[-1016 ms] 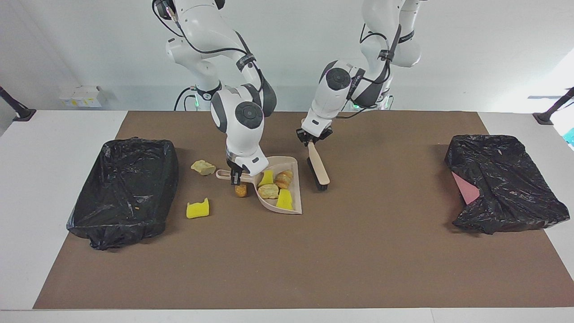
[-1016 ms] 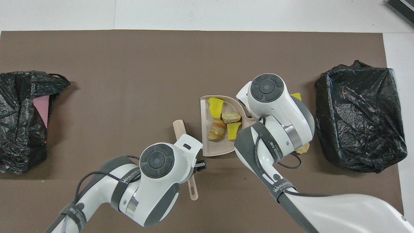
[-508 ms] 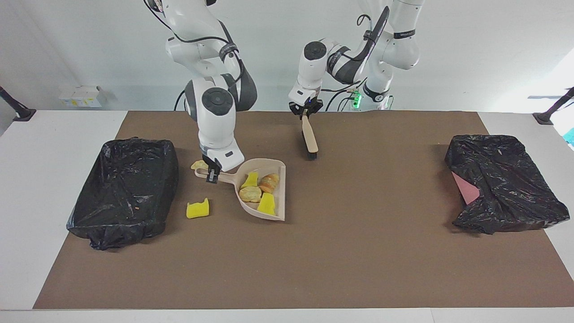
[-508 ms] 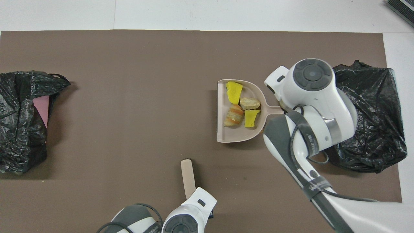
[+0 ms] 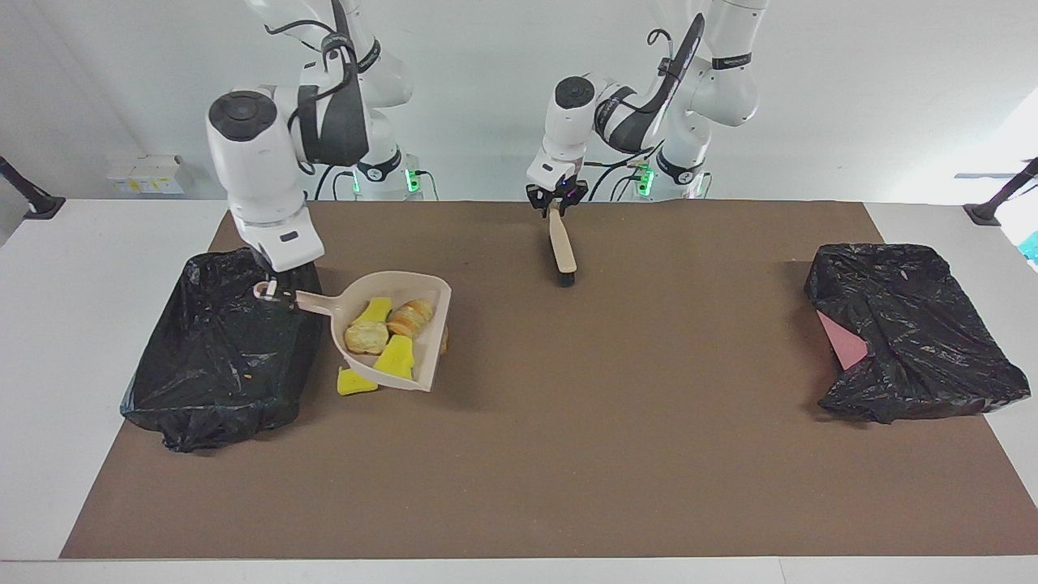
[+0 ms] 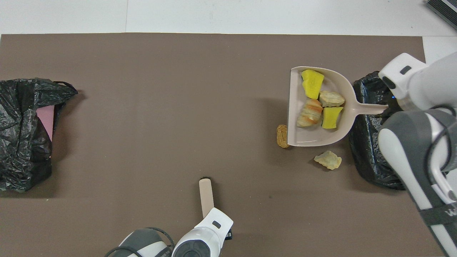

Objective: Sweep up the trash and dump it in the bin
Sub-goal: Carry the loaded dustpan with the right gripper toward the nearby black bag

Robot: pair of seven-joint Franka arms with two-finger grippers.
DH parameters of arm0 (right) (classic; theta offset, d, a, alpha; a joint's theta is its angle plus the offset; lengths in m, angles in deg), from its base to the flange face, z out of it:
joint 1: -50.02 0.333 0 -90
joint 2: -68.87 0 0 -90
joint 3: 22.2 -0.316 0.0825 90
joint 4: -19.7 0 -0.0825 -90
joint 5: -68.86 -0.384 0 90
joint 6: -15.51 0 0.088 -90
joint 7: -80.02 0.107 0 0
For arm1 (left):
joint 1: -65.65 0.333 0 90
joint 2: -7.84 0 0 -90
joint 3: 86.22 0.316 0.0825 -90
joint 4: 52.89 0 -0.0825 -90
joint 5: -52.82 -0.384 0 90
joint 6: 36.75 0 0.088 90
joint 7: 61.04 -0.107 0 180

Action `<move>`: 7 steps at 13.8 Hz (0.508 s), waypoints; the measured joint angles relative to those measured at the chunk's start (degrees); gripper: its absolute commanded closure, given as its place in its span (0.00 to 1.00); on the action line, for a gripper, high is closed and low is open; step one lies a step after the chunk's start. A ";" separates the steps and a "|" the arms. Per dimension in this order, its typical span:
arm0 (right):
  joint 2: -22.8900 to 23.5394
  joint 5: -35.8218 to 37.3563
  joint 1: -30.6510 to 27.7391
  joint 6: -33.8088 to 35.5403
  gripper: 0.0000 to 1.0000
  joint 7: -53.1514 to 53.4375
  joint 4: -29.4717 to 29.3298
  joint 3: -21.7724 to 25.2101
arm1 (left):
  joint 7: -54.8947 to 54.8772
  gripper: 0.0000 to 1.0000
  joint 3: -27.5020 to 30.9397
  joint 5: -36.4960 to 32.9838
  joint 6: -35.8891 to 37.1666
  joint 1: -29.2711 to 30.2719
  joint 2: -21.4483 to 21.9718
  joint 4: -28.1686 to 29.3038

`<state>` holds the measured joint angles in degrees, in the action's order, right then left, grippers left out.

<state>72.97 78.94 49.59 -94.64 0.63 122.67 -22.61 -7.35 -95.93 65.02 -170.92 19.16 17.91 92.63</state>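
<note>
Over bin, right tool (image 5: 272,289) gripping dustpan (image 5: 434,324)

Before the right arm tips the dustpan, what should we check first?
1. Right gripper shut on the dustpan handle: ok.
2. Four bits of trash lying in the raised pan: ok.
3. Pan body over the bin: not ok, only the handle end is.
4. All trash collected: not ok; a yellow sponge chunk, a nugget and a tan lump lie on the mat.
5. Left gripper, at the brush handle, out of the way: ok.
</note>
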 measured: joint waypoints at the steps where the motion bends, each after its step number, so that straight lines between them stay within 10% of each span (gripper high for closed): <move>1: -0.84 -0.07 -2.28 0.35 1.00 -2.42 0.01 0.02 | -0.01 0.00 0.17 -0.73 -0.06 1.57 0.01 -0.67; 7: -2.16 0.01 -13.38 -0.83 1.00 -19.55 0.00 0.21 | -7.60 0.00 0.65 -6.31 0.40 13.93 -0.61 -8.39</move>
<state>70.81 78.95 36.21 -95.47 -18.92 122.67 -22.40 -14.95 -95.28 58.70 -170.52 33.09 17.29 84.24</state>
